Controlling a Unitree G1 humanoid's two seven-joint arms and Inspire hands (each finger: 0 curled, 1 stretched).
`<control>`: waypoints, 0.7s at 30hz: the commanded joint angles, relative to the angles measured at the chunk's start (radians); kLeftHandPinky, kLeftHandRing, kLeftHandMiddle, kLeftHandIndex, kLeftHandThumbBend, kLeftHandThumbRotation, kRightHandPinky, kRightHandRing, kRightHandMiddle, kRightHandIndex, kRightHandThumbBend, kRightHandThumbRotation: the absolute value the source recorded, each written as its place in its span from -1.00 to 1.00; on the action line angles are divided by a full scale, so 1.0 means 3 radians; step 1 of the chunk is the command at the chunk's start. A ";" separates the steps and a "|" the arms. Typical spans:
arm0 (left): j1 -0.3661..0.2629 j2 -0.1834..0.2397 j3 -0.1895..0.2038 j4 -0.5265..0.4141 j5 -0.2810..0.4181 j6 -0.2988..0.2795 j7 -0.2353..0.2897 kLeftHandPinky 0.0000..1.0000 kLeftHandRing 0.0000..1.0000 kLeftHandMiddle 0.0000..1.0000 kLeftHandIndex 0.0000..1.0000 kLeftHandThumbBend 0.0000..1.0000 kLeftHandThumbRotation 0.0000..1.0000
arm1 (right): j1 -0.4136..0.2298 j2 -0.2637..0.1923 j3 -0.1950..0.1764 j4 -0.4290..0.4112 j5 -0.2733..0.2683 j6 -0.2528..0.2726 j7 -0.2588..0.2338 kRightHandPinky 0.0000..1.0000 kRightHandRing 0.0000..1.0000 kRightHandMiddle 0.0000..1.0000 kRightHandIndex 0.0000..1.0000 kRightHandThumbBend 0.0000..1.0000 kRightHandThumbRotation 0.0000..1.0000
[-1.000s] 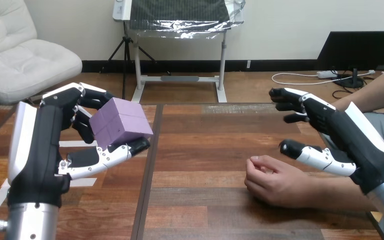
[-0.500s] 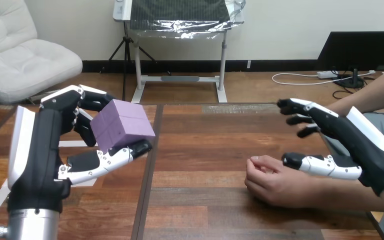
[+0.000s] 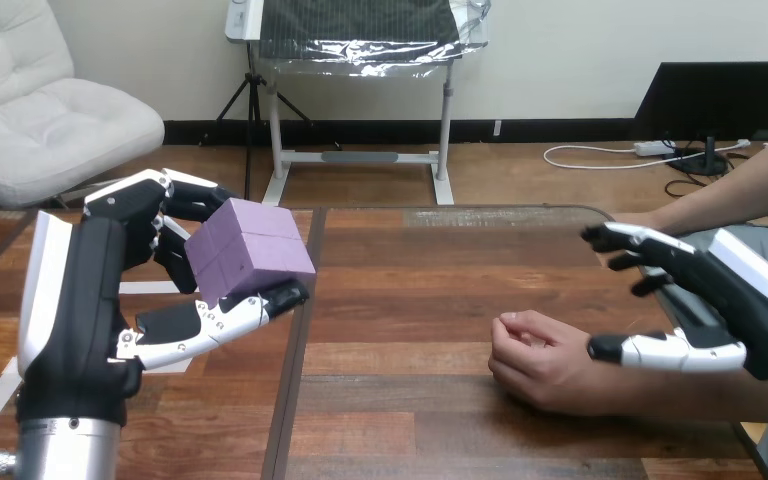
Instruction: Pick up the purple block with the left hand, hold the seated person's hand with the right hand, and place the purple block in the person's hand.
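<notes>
- The left hand (image 3: 88, 292) is raised over the left part of the table (image 3: 400, 300), closed round the purple block (image 3: 250, 250). Its thumb is under the block's near lower edge and its fingers are curled behind the far side.
- The purple block sits in that grip, clear of the wood and left of the table's middle seam. It is a pale, matte purple cube, tilted so one corner points right, with faint grooves quartering each face.
- Risk here: the hold looks like a pinch across smooth flat faces, thumb low and fingers high, so a quick swing to the right could let the cube turn or slip out.
- The person's hand (image 3: 545, 360) rests on the table right of centre, loosely curled and knuckles up, with no open palm offered. A block set down on it now would likely roll off onto the wood.
- The right hand (image 3: 735, 315) hangs wide open at the right edge, above the person's forearm. Its fingers are spread and its thumb reaches toward the wrist; I cannot tell whether it touches.
- Risk here: it grips nothing — closing from this spot would take the wrist or forearm, not the hand.
</notes>
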 commanded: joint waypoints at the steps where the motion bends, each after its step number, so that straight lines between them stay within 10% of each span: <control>1: -0.0103 -0.0024 0.0033 -0.0144 -0.0038 -0.0096 -0.0002 -0.52 -0.41 -0.30 -0.22 0.07 -1.00 | -0.0267 -0.0182 0.0020 0.0047 -0.0056 0.0009 0.0035 0.48 0.72 0.79 0.78 0.77 0.08; 21: -0.0106 -0.0027 0.0038 -0.0134 -0.0063 -0.0083 -0.0025 -0.53 -0.41 -0.31 -0.23 0.05 -1.00 | -0.0321 -0.0453 0.0144 0.0217 -0.0447 0.0102 0.0038 0.61 0.75 0.80 0.78 0.91 -0.22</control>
